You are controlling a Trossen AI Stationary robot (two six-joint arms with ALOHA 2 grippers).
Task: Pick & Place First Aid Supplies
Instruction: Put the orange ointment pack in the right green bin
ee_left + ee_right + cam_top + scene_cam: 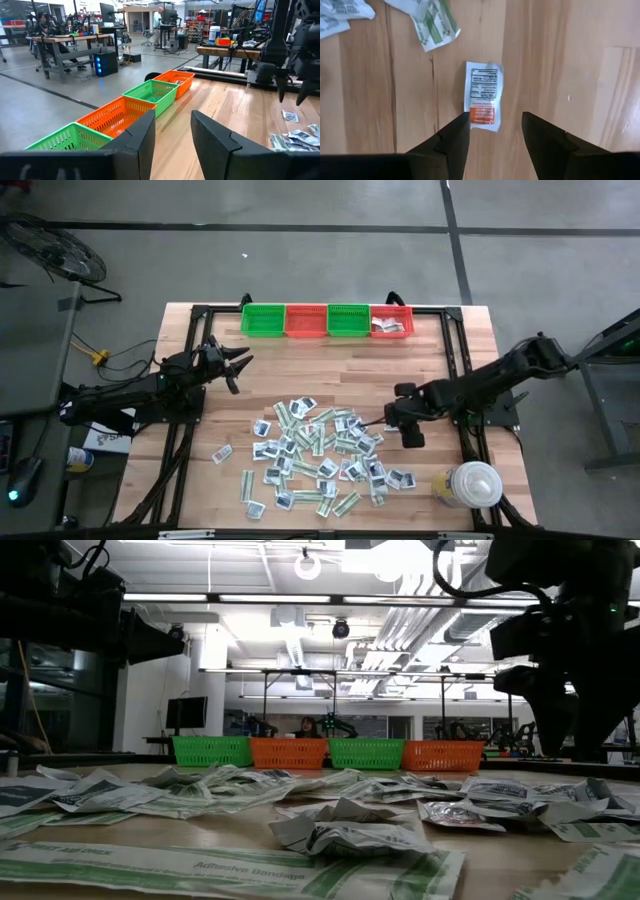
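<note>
the right gripper point(492, 131) hangs over bare wood at the right edge of the scattered first aid packets point(320, 455), jaws parted and empty — one finger's tip overlaps a white packet with an orange band point(483, 96). the left gripper point(232, 367), also parted and empty, is raised over the table's left side, facing the row of green and orange baskets point(326, 320) — the far-right basket point(391, 322) holds a packet.
</note>
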